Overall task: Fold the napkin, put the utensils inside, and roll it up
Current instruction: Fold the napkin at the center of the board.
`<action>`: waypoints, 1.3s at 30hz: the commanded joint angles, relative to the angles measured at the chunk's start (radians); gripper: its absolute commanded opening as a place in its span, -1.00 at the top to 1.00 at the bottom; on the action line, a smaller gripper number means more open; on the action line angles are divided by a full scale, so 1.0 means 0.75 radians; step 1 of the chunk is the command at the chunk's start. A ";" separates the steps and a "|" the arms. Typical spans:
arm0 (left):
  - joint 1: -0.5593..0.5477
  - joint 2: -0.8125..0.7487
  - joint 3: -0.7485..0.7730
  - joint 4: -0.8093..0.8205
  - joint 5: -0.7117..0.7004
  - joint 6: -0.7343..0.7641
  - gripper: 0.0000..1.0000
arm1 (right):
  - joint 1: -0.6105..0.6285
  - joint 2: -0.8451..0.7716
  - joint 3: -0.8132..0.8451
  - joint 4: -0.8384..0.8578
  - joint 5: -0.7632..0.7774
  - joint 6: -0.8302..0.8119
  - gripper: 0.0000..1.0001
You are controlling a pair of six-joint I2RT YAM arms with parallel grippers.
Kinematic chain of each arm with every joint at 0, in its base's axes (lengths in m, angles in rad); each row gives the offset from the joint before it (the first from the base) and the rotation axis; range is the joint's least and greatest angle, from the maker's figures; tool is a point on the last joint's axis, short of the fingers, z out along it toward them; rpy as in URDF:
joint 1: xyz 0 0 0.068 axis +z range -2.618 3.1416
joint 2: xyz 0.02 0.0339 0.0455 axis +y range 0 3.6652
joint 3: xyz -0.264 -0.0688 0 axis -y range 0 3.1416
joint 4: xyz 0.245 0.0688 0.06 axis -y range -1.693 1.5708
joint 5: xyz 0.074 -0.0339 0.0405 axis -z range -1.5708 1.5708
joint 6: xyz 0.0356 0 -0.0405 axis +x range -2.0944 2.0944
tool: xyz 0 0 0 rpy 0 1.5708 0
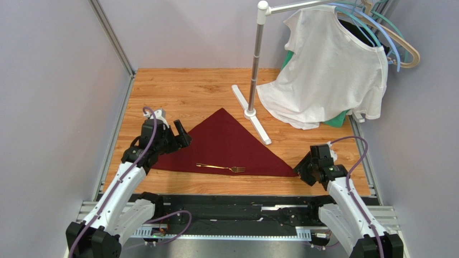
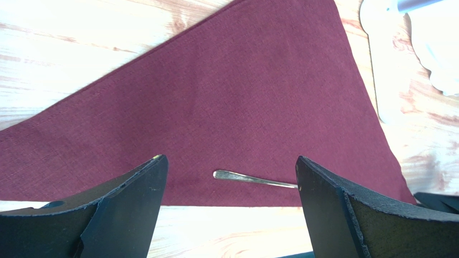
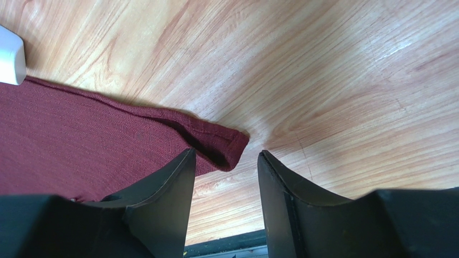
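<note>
The dark maroon napkin [image 1: 226,142] lies flat on the wooden table, folded into a triangle with its long edge nearest me. A gold fork [image 1: 221,167] rests on it close to that edge, tines to the right. My left gripper [image 1: 180,134] hovers over the napkin's left part and is open; in its wrist view the napkin [image 2: 242,97] and the fork handle [image 2: 248,178] show between the wide-apart fingers [image 2: 134,199]. My right gripper [image 1: 301,169] sits at the napkin's right corner [image 3: 226,142], jaws apart and empty, the corner just ahead of the tips.
A metal stand [image 1: 254,70] with a white base [image 1: 250,113] rises just to the right of the napkin's apex, carrying a white T-shirt [image 1: 328,64] on coloured hangers. One foot of the base [image 3: 8,56] touches the napkin's far edge. Grey walls close in both sides.
</note>
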 commanded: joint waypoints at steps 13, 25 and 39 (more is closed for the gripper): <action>0.004 0.033 -0.017 0.007 -0.015 -0.001 -0.94 | -0.004 -0.121 0.006 -0.022 -0.003 0.052 0.10; 0.004 0.018 -0.056 0.029 0.007 -0.019 -0.94 | 0.008 -0.133 -0.068 0.017 -0.089 0.070 0.21; 0.004 0.053 -0.046 0.021 0.030 -0.019 -0.94 | 0.008 -0.041 -0.059 0.074 0.017 0.085 0.25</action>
